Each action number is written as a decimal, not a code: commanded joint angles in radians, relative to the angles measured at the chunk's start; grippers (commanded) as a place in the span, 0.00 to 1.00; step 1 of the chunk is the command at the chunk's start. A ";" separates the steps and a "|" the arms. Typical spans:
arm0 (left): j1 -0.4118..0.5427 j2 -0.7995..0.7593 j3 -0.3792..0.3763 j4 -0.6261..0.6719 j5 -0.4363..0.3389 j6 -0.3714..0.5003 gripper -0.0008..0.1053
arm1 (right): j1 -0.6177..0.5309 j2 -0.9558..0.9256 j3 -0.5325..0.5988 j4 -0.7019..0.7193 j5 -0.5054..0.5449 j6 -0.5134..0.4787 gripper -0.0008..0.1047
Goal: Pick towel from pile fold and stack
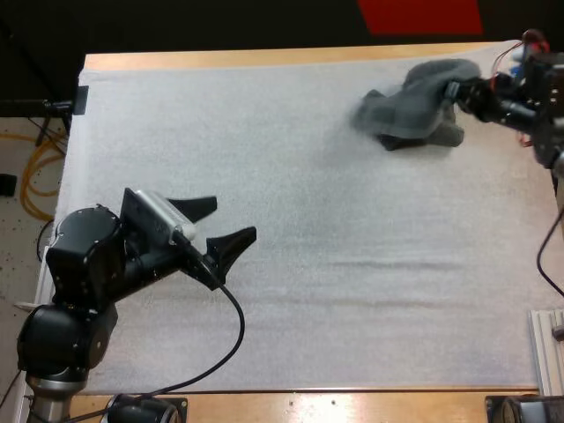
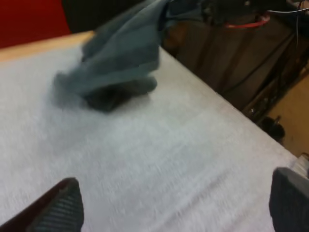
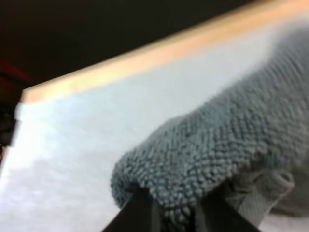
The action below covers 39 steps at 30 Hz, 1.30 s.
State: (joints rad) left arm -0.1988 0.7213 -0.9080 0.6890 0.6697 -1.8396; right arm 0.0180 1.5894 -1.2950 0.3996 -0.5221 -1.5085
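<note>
A crumpled dark grey-green towel is at the far right of the white mat. Part of it is lifted and part rests on the mat. My right gripper is shut on the towel's upper right edge. Up close, the towel's looped fabric bulges out between the black fingers. My left gripper hovers over the mat's near left part, open and holding nothing. From that arm, the towel hangs far ahead of the wide-apart fingers, with the right arm above it.
The wooden table edge runs along the far side, just behind the towel. A metal rail stands at the near right. The mat between the two grippers is bare.
</note>
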 commanded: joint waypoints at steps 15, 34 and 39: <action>-0.004 -0.119 -0.009 0.006 0.086 -0.049 0.73 | 0.000 -0.382 -0.007 0.317 -0.014 -0.088 0.01; -0.004 -0.186 -0.006 0.451 -0.217 0.208 0.73 | 0.303 -0.465 0.367 0.422 0.212 0.070 0.01; -0.004 -0.186 -0.005 0.452 -0.240 0.217 0.73 | 0.517 -0.446 0.447 0.184 0.242 0.263 0.01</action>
State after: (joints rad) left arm -0.1988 0.5409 -0.9106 1.1422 0.4355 -1.6269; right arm 0.5309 1.1482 -0.8436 0.6254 -0.2820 -1.2644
